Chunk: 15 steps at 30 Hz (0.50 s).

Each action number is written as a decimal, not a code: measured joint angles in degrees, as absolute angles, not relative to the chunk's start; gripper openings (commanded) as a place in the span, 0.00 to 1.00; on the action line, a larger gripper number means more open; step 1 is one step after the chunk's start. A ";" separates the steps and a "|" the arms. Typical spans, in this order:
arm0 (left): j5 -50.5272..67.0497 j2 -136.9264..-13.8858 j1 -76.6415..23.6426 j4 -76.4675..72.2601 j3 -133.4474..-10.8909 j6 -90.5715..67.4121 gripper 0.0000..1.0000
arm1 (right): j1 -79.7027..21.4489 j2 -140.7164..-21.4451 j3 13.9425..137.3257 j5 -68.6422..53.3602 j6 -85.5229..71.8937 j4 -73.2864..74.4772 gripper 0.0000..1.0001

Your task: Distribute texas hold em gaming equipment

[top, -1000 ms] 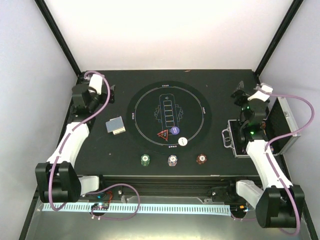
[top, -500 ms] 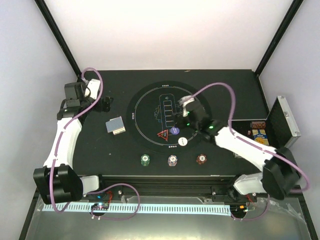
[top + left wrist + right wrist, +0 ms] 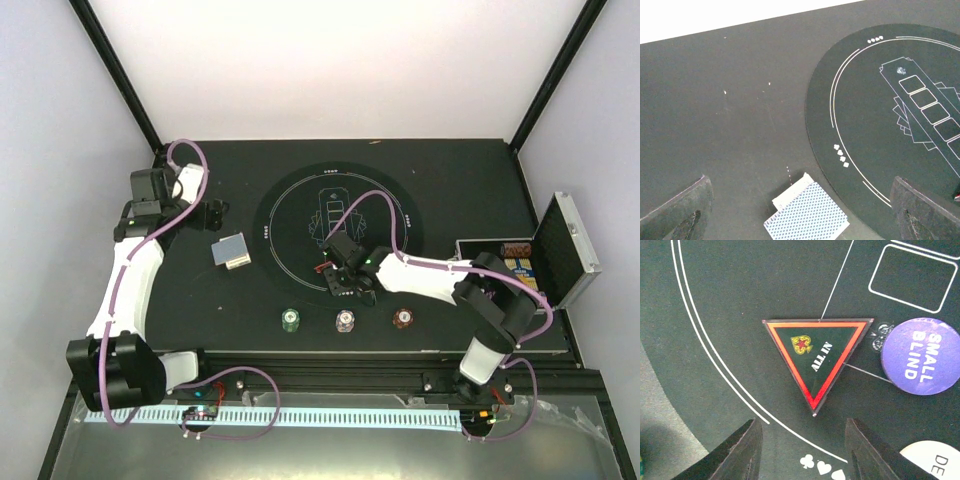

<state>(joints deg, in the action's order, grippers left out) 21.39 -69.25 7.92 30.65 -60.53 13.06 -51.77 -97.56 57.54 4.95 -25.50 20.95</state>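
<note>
- Black desk (image 3: 450, 170): the right pincer (image 3: 338, 277) has swung from the case (image 3: 565, 250) at right to mid-frame.
- Its jaws stand apart, just below the red triangle (image 3: 817, 357); a purple disc (image 3: 920, 357) sits right of it.
- Left pincer (image 3: 213, 210), wide apart, hangs near the cards (image 3: 231, 251) at left.
- Only the wrist view shows "ALL IN".
</note>
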 measured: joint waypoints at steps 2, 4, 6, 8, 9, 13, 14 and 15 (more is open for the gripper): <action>21.54 -69.67 7.94 30.87 -60.53 13.15 0.99 | -51.86 -97.60 57.60 4.32 -25.74 20.95 0.45; 22.06 -69.93 7.92 31.27 -60.53 13.32 0.99 | -51.96 -98.30 58.02 4.08 -25.80 21.04 0.44; 22.63 -70.13 7.92 31.62 -60.53 13.39 0.99 | -52.05 -99.74 58.83 3.95 -25.80 21.12 0.42; 23.20 -70.28 7.94 32.05 -60.53 13.50 0.99 | -52.10 -101.73 59.79 4.01 -25.69 21.26 0.39; 23.40 -70.28 7.94 32.23 -60.53 13.52 0.99 | -52.10 -102.69 60.20 4.12 -25.63 21.50 0.37; 24.27 -70.28 8.14 33.17 -60.60 13.80 0.99 | -52.10 -105.45 62.02 5.13 -24.95 22.79 0.35; 24.53 -70.28 8.19 33.41 -60.62 13.96 0.99 | -52.10 -105.95 62.85 5.56 -24.69 23.42 0.34; 24.69 -70.28 8.19 33.58 -60.62 14.00 0.99 | -52.10 -106.26 63.42 5.89 -24.45 23.59 0.34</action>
